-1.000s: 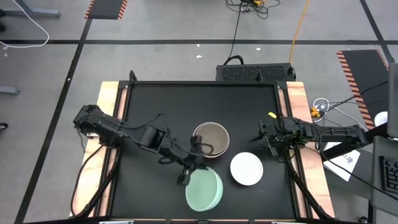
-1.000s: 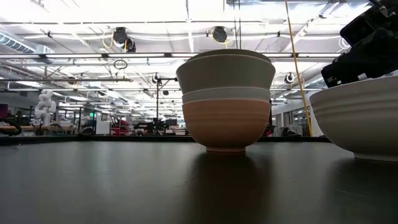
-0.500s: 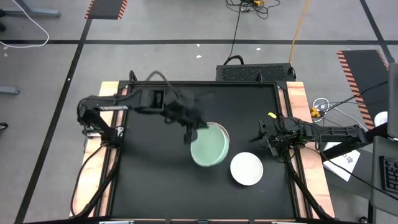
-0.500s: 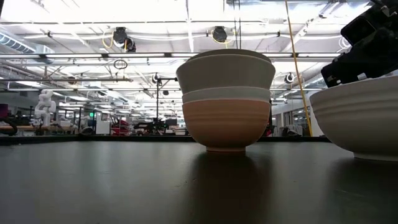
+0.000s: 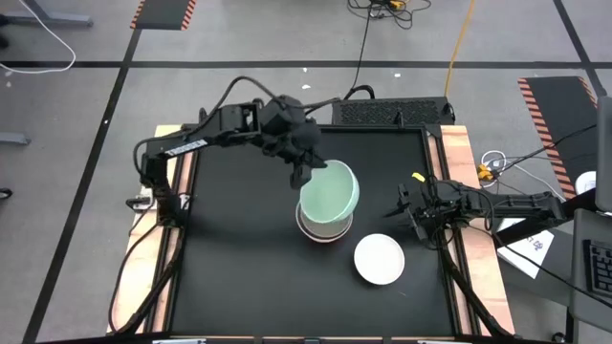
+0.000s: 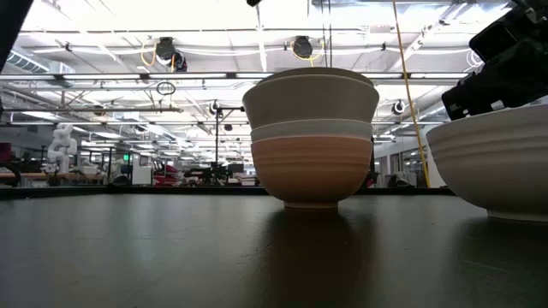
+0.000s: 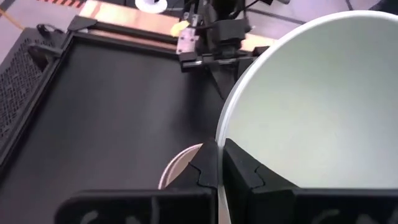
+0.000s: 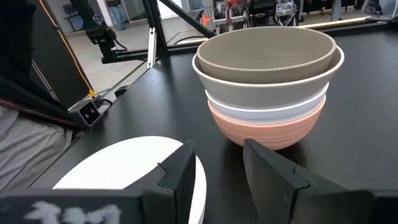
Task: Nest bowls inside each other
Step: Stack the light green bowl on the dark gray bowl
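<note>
A black table [image 5: 229, 268] with wooden side strips, a black perforated box [image 5: 392, 112] behind it, striped floor mats [image 5: 163, 13] beyond.

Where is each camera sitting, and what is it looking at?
High view: above the table, looking down; both arms show, left tool holding the mint bowl over the stack.
Low view: at tabletop height, facing the stack; right arm's dark body at upper right.
Left wrist view: on the left arm, fingers pinching the mint bowl's rim.
Right wrist view: on the right arm, open fingers facing the stack.
Low and right wrist views share the white bowl.
</note>
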You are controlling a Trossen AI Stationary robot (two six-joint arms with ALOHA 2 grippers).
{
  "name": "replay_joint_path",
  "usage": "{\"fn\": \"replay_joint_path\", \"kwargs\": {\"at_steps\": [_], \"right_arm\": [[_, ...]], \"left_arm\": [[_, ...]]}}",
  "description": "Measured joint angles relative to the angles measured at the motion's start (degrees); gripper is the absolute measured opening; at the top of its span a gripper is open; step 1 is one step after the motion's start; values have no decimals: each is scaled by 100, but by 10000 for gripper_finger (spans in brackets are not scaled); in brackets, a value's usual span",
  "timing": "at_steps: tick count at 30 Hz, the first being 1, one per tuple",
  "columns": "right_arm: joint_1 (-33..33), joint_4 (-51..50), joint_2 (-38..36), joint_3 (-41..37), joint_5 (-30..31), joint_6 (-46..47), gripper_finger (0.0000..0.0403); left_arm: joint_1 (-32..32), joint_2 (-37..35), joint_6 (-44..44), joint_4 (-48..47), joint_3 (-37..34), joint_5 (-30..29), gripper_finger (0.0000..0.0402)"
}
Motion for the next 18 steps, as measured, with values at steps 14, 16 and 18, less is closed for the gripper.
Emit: {"fn": "replay_joint_path", "kwargs": {"at_steps": [14,16,18], "right_arm": [[0,2,2,1,19,17,125],[0,2,4,1,19,17,125],[0,2,4,1,23,3,125]], "left_arm": [[865,1390,92,-1384,1024,286,4],[874,1428,133,-1505,1040,318,4],[828,1442,224,-1669,1040,320,4]]}}
